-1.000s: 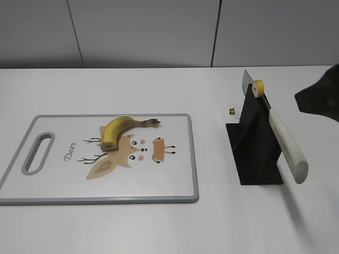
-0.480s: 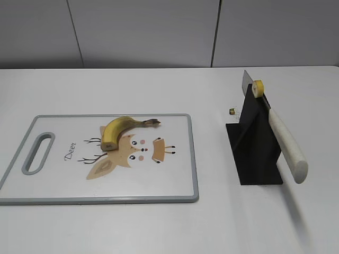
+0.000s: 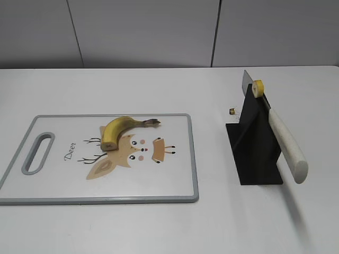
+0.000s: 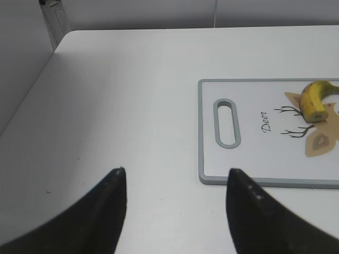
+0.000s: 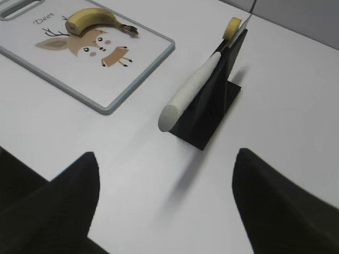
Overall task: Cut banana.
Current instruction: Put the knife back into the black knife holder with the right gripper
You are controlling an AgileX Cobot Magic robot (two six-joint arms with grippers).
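The banana lies on the white cutting board, its cut end toward the front and its stem to the right; it also shows in the left wrist view and the right wrist view. The knife with a white handle rests in a black stand, and a yellow banana slice sticks on the blade. My left gripper is open and empty, left of the board. My right gripper is open and empty, in front of the stand. Neither gripper shows in the exterior view.
A small brown bit lies on the table left of the stand. The board has a grey rim and a handle slot at its left end. A grey wall stands behind the table.
One second ago a dark part of the right arm showed at the right edge of the exterior view; it has since left that view. Banana, board and knife have not moved.
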